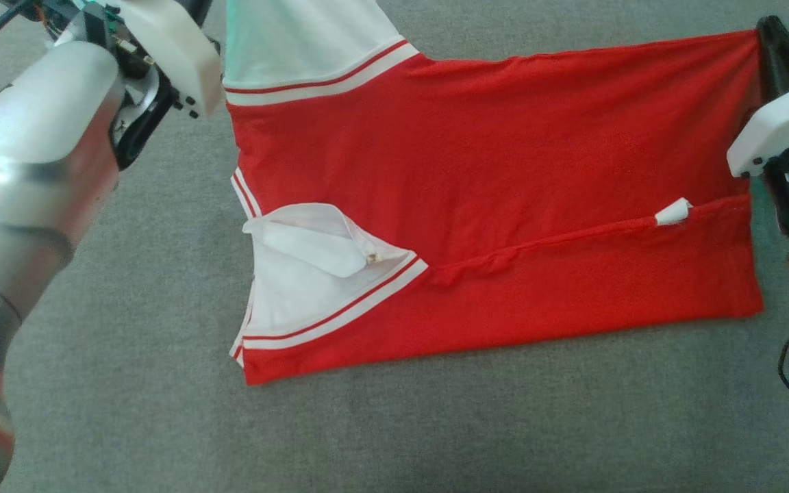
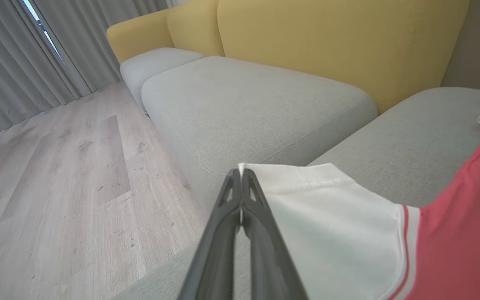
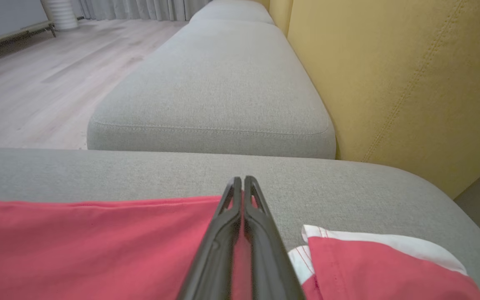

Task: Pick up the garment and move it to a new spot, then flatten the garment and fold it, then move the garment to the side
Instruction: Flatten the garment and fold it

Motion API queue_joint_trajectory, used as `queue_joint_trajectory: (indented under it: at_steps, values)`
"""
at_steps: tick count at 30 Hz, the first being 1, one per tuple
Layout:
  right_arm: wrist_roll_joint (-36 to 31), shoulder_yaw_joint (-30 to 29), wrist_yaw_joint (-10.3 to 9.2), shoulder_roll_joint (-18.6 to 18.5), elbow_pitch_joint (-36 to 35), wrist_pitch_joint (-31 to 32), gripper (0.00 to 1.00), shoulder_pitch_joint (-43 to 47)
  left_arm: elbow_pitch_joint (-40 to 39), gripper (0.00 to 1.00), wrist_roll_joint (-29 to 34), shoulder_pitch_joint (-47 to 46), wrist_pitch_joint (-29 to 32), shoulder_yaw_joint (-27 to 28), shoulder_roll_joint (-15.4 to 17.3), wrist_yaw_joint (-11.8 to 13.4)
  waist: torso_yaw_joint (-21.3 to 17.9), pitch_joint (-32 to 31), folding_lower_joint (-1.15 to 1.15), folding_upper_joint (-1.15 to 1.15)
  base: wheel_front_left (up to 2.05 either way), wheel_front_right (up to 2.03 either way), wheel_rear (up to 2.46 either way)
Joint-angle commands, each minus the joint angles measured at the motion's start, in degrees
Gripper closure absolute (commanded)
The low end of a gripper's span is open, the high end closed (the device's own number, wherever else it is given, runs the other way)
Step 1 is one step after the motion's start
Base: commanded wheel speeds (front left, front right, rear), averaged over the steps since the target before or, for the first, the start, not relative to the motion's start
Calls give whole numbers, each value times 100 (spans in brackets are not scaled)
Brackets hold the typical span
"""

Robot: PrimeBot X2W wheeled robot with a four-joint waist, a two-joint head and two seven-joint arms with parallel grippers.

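The garment [image 1: 490,185] is a red shirt with white sleeves and red-and-white stripe trim, lying partly folded on the grey sofa seat [image 1: 435,424]. Its near long side is folded over, with one white sleeve [image 1: 312,239] turned out at the left. My left gripper [image 2: 240,175] is shut on the edge of the other white sleeve [image 2: 327,225], held up off the cushion. At the far right my right gripper [image 3: 242,183] is shut on the red hem corner [image 3: 98,246], its dark fingers [image 1: 778,55] showing in the head view.
Yellow sofa backrests [image 2: 327,46] rise behind the grey cushions [image 3: 219,91]. A wooden floor [image 2: 56,187] and grey curtains [image 2: 11,62] lie beyond the sofa edge. Another red and white garment [image 3: 373,266] lies at the right of the right wrist view.
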Motion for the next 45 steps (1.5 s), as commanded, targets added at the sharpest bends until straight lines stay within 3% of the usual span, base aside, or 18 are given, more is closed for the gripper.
queue_joint_trajectory:
  at_steps: [1,7,13,17,24,31,36,45]
  values:
    - [33,-2,-4,4,-264,-144,100,55,-64,100,-83,-244,-88,180,169,12,40,-53,0,0,0,0,0]
    - [176,-193,-4,-78,-491,-318,100,616,-339,100,-379,131,-427,330,339,19,221,-191,0,0,0,0,0]
    - [245,-484,-4,-69,-876,-322,100,1245,-1066,100,-413,795,-655,412,632,299,392,-363,0,0,0,0,0]
    - [261,-654,-4,-88,-1210,-272,100,1722,-1907,100,-456,1411,-711,471,892,689,466,-469,0,0,0,0,0]
    - [290,-921,-4,-93,-1820,-102,100,2525,-3666,100,-454,2531,-735,429,1542,1584,534,-569,0,0,0,0,0]
    - [312,-1170,-4,101,-2466,81,100,3330,-4903,100,-482,3368,-740,358,2092,2269,583,-675,0,0,0,0,0]
    - [289,-1255,-4,204,-2738,260,100,3756,-5310,100,-624,3981,-745,306,2124,2578,549,-688,0,0,0,0,0]
    - [342,-1250,-4,234,-2667,613,100,3868,-5089,100,-643,4563,-754,324,1804,2566,544,-573,0,0,0,0,0]
